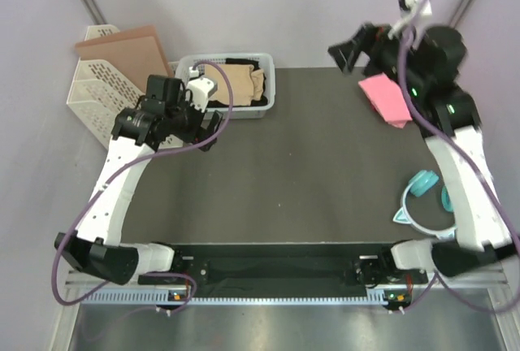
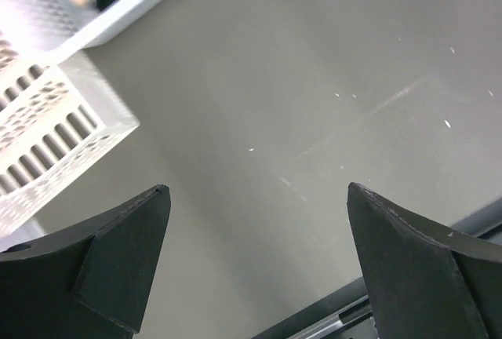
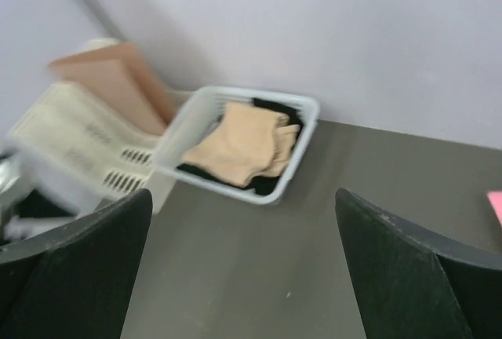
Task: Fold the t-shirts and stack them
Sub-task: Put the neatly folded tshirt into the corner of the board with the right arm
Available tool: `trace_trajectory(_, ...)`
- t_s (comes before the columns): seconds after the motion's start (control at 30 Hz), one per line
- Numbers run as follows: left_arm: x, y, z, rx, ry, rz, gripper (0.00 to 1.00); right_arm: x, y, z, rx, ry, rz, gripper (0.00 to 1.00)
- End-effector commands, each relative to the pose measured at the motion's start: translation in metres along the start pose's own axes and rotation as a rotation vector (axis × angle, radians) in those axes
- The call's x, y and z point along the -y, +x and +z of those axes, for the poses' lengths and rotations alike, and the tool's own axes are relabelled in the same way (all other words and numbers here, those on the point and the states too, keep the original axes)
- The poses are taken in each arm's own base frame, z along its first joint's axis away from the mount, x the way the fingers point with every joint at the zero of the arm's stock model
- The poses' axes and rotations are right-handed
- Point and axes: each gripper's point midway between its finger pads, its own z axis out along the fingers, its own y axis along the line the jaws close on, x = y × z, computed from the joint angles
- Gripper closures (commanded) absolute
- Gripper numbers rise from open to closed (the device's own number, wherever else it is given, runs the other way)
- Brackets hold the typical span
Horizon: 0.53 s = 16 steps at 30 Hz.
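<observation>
A folded pink t-shirt [image 1: 385,96] lies on the dark table at the back right; its edge shows in the right wrist view [image 3: 496,204]. I cannot tell whether a second shirt lies under it. A tan t-shirt [image 1: 242,81] lies crumpled over a black t-shirt [image 1: 258,102] in the white basket [image 1: 272,84]. The right wrist view shows the tan shirt [image 3: 238,145], the black shirt [image 3: 276,184] and the basket [image 3: 307,133]. My left gripper [image 1: 210,130] is open and empty just in front of the basket, above bare table [image 2: 259,191]. My right gripper [image 1: 346,52] is open and empty, raised left of the pink shirt and facing the basket [image 3: 243,195].
A white file organizer [image 1: 91,89] with a brown folder [image 1: 130,52] stands at the back left, and it shows in the left wrist view [image 2: 55,131]. A teal cat-ear headband [image 1: 422,198] lies at the right, by the right arm. Purple walls close the back.
</observation>
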Motion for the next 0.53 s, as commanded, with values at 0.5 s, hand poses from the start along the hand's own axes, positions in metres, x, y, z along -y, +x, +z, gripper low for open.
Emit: trace_trajectory(0.5, -0.013, 0.02, 0.009, 0.111, -0.132, -0.091, 0.01, -0.019, 0.192, -0.066, -0.303, -0.067, -0.1, 0.0)
